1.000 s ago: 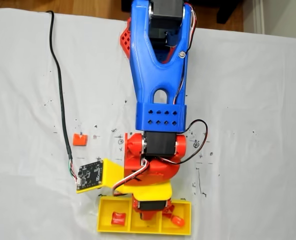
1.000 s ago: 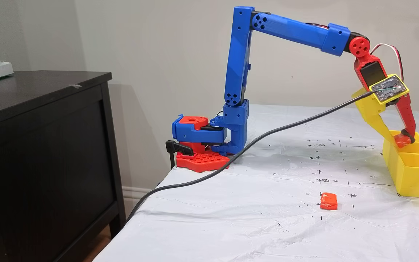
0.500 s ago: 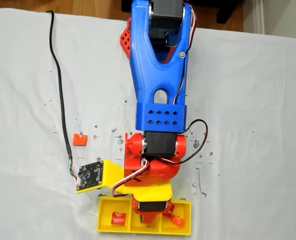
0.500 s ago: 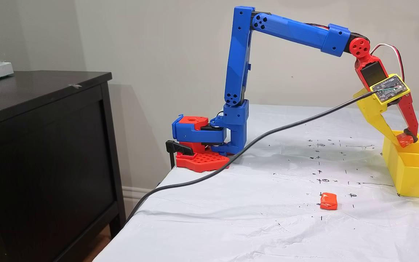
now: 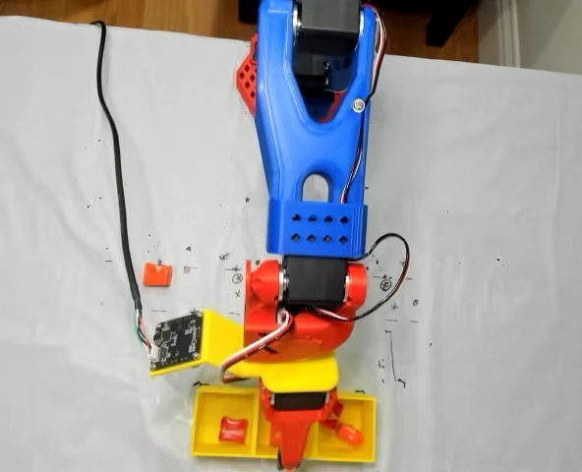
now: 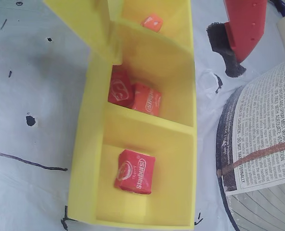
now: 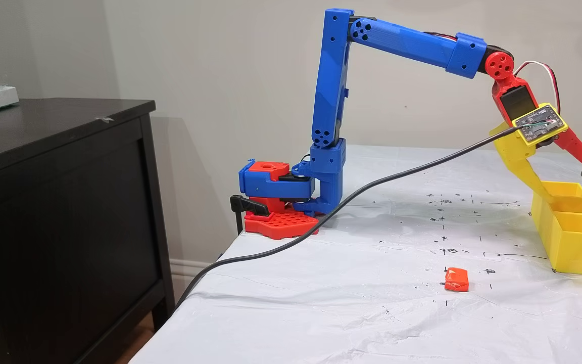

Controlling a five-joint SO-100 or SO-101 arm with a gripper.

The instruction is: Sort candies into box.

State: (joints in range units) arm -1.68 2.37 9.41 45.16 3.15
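The yellow box (image 6: 84, 144) has three compartments in the wrist view. The near one holds a red candy (image 6: 135, 171). The middle one holds a red candy (image 6: 119, 89) touching an orange candy (image 6: 146, 98). The far one holds an orange candy (image 6: 152, 22). My gripper (image 7: 570, 186) hangs open over the box (image 7: 574, 237), with the yellow finger (image 6: 101, 29) down at the box wall and the red finger (image 6: 243, 24) swung out past its far side, nothing between them. One orange candy (image 5: 156, 273) lies loose on the white cloth, also seen in a fixed view (image 7: 456, 279).
A black cable (image 5: 114, 167) runs across the cloth to the circuit board (image 5: 176, 343) on the wrist. A round object wrapped in printed paper (image 6: 263, 134) stands just past the box. The arm's base (image 7: 281, 202) sits at the table edge beside a dark cabinet (image 7: 58, 202).
The gripper has opened: its red finger swung outward and up, away from the box. The orange candy held between the fingers is gone from them and has dropped into the box.
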